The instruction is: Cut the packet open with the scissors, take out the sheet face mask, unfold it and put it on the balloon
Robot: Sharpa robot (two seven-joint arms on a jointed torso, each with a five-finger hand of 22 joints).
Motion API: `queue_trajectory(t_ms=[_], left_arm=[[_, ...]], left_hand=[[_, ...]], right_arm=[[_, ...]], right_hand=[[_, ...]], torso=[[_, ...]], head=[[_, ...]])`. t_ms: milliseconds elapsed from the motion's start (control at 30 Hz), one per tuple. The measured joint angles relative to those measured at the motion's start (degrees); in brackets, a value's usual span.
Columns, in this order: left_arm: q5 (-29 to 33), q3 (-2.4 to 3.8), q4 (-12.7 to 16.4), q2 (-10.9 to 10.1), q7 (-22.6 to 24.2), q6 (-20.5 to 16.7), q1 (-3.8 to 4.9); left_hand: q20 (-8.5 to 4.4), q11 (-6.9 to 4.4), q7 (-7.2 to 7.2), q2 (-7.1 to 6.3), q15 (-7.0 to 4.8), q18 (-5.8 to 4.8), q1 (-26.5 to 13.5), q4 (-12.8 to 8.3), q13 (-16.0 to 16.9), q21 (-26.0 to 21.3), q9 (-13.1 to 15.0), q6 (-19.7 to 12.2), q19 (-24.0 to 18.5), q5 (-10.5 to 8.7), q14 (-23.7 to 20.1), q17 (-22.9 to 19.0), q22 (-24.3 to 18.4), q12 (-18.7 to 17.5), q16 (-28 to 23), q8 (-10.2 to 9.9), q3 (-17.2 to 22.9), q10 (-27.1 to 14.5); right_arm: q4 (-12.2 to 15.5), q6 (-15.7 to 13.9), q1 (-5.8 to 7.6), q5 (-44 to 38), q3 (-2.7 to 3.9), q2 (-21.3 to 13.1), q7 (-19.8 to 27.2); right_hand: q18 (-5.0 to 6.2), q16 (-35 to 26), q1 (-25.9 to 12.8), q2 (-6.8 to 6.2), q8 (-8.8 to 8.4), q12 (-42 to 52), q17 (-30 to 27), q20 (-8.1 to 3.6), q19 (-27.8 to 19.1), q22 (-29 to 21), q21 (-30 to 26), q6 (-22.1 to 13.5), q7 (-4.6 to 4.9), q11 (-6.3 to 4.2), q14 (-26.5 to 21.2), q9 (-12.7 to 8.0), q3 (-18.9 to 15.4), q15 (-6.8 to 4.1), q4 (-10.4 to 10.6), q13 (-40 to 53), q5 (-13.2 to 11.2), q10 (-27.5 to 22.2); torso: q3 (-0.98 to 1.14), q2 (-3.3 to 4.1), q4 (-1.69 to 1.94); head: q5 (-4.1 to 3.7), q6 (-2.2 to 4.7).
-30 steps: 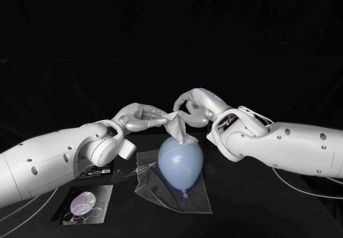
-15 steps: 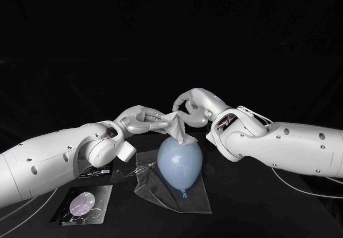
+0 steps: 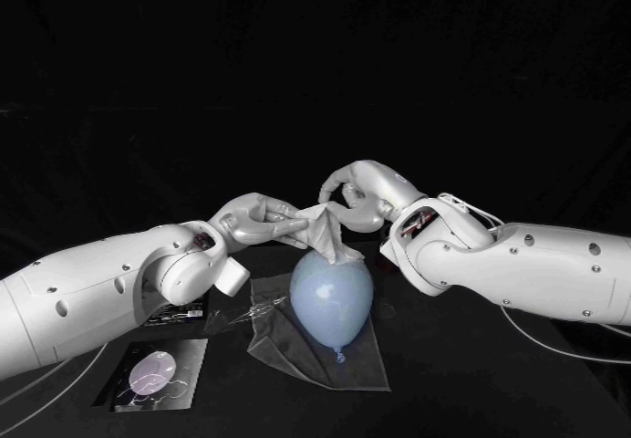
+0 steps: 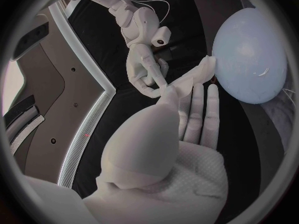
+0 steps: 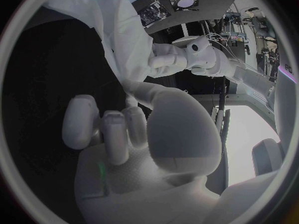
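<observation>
Black table (image 3: 500, 383) surface lies nearest the robot, and on its left part rests a dark flat packet (image 3: 155, 376) with a pale oval print. Just beyond the packet sits a smaller dark item (image 3: 178, 316) with a white label, too small to identify. Toward the middle, a dark grey cloth (image 3: 357, 365) is spread flat. A pale blue balloon (image 3: 329, 290) (image 4: 249, 55) lies on it with the knotted end pointing toward the robot.

Over the balloon's far end both hands meet. The left hand (image 3: 256, 221) (image 4: 163, 129) (image 5: 171, 55) pinches one side of the white sheet face mask (image 3: 322, 235) (image 4: 190, 80) (image 5: 118, 30). The right hand (image 3: 353, 196) (image 5: 143, 129) (image 4: 143, 69) grips the other side with its fingers curled in. The mask is bunched and creased between them. Its lower part hangs down and touches the top of the balloon.
</observation>
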Motion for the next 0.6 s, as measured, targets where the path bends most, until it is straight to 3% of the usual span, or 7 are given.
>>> queue_trajectory(t_ms=[133,233,333,600], left_arm=[[0.53,0.00,0.01,-0.03,-0.05,0.12,0.00],[1.01,0.00,0.08,-0.05,-0.07,0.32,0.00],[1.70,0.00,0.19,-0.07,-0.07,0.71,0.00],[5.15,0.00,0.52,-0.27,0.57,3.26,-0.01]], left_hand=[[0.00,-0.11,-0.21,-1.72,-0.10,-0.01,-1.89,0.02,0.00,0.39,0.64,0.20,0.00,-0.01,0.76,0.45,0.08,-0.57,-1.34,0.25,4.81,0.67],[0.00,-0.23,-0.23,-3.84,-0.29,-0.01,-4.60,-0.18,0.00,0.67,1.30,0.17,0.00,-0.04,1.78,1.14,0.08,-0.59,-2.72,0.74,10.78,1.17],[0.34,-0.23,-0.30,-4.67,-0.11,-0.02,-6.24,-0.31,0.00,0.67,2.07,0.09,-0.35,-0.16,2.00,1.57,0.01,-0.59,-3.54,0.86,14.17,1.17],[0.80,-0.23,-0.54,-4.91,-0.30,-0.04,-8.69,-0.28,0.01,0.07,3.29,-0.37,-1.26,-0.09,2.20,2.41,-0.43,-0.59,-3.80,1.72,17.26,1.57]], right_arm=[[-0.13,0.01,0.00,-0.01,0.00,0.03,-0.04],[-0.33,0.04,0.00,-0.02,0.00,0.08,-0.10],[-0.62,0.17,0.00,-0.03,0.00,0.20,-0.20],[-1.88,1.06,0.01,0.00,0.00,1.08,-0.42]], right_hand=[[-0.01,0.00,0.00,0.00,-0.09,0.00,0.00,0.00,0.00,0.00,0.00,-0.01,-0.01,0.00,-0.08,-0.01,0.00,0.08,0.00,0.01,-0.07,0.00],[-0.01,0.00,0.00,0.00,0.12,-0.01,0.00,0.00,0.00,0.00,0.00,-0.04,-0.04,0.00,-0.09,-0.03,0.10,0.09,-0.10,0.03,-0.07,0.00],[-0.01,0.00,0.00,0.00,0.13,-0.01,0.01,0.00,0.00,0.00,0.00,0.05,0.07,-0.08,-0.09,-0.07,0.17,0.09,-0.17,0.03,-0.08,-0.08],[-0.02,-0.07,0.00,0.00,0.12,-0.12,0.05,0.00,0.00,-0.03,-0.45,0.07,0.18,-0.08,-0.09,-0.05,0.17,0.10,-0.17,0.05,-0.09,-0.09]], torso=[[0.00,0.00,0.01],[0.00,0.00,0.01],[0.00,0.00,0.01],[-0.01,0.00,-0.01]], head=[[0.04,-0.10],[0.12,-0.26],[0.20,-0.37],[0.22,-0.74]])
